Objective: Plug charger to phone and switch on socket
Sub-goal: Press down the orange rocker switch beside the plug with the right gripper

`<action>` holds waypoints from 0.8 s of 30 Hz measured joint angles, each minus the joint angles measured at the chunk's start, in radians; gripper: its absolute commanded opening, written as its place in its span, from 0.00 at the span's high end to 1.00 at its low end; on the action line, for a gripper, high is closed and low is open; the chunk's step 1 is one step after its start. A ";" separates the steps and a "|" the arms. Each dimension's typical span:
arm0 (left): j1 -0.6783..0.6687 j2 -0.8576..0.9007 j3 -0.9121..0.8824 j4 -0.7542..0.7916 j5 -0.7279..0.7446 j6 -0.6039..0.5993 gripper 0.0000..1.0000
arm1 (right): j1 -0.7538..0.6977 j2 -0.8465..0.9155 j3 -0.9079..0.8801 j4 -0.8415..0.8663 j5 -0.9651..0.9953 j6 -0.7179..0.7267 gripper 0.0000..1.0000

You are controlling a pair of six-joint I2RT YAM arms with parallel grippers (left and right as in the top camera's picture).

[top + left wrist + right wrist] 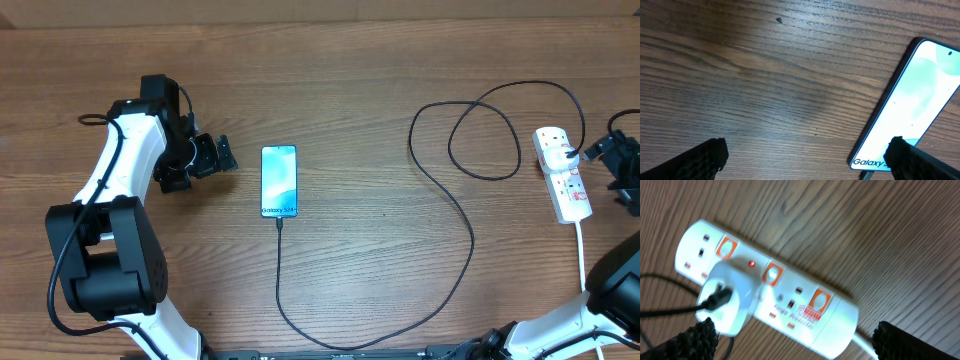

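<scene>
Both left fingers (700, 160) and right fingers (692, 340) gape; charger tip (281, 223) barely shows at phone (279, 181).

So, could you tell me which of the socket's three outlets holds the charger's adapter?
The middle one: the white adapter sits between two bare outlets on the socket, one at the free end, one at the cord end.

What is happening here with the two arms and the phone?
Two robot arms are setting up a phone to charge on a wooden table. The charger appears to be plugged into the phone's lower edge. The left gripper sits beside the phone, fingers open and empty. The right gripper hovers over the socket, fingers open, and a small red light glows on the socket.
</scene>
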 measured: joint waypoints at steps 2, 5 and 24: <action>0.000 0.000 0.000 0.000 0.000 0.000 0.00 | 0.001 0.000 0.000 -0.028 -0.014 0.000 0.00; 0.000 0.000 0.000 0.000 0.000 0.000 0.00 | 0.002 0.000 0.000 -0.069 -0.040 0.000 0.00; 0.000 0.000 0.000 0.003 0.000 0.000 0.00 | 0.002 0.000 -0.001 -0.078 -0.088 0.001 0.00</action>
